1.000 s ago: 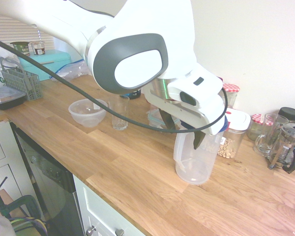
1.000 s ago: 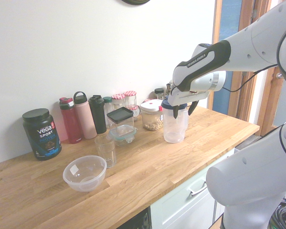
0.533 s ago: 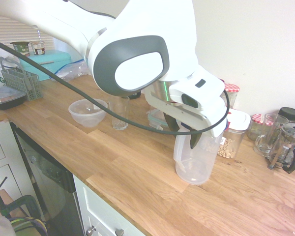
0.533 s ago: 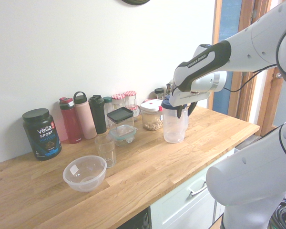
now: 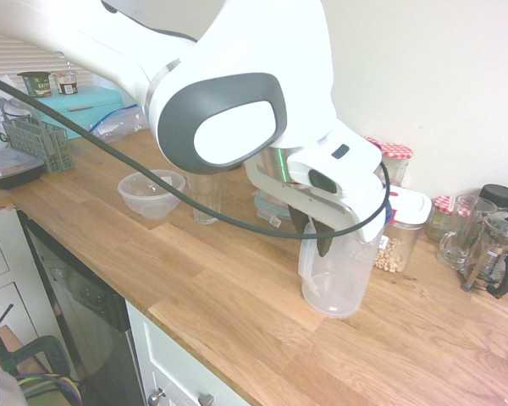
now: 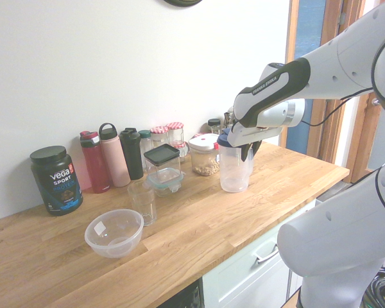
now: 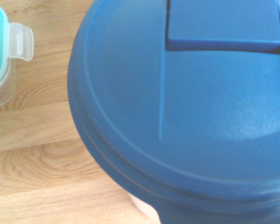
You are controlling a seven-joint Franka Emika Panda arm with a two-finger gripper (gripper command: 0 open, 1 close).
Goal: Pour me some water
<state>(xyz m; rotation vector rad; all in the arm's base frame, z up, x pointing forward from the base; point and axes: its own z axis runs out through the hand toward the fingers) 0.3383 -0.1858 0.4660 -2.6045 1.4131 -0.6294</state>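
A clear plastic jug with a blue lid stands on the wooden counter, in front of the jars. My gripper hangs over the jug's near side, its dark fingers closing around the top of the jug's handle. From the other side the gripper is at the right edge of the jug. Whether there is water in the jug I cannot tell. An empty drinking glass stands further along the counter and also shows in the second exterior view.
A clear plastic bowl sits beside the glass. Bottles, a lidded container, a nut jar and a protein tub line the wall. A French press and a glass mug stand near the jug. A dish rack is far off.
The fingers have partly closed from wide open and are now closing around the jug's handle. The arm has barely shifted and the jug has stayed in place.
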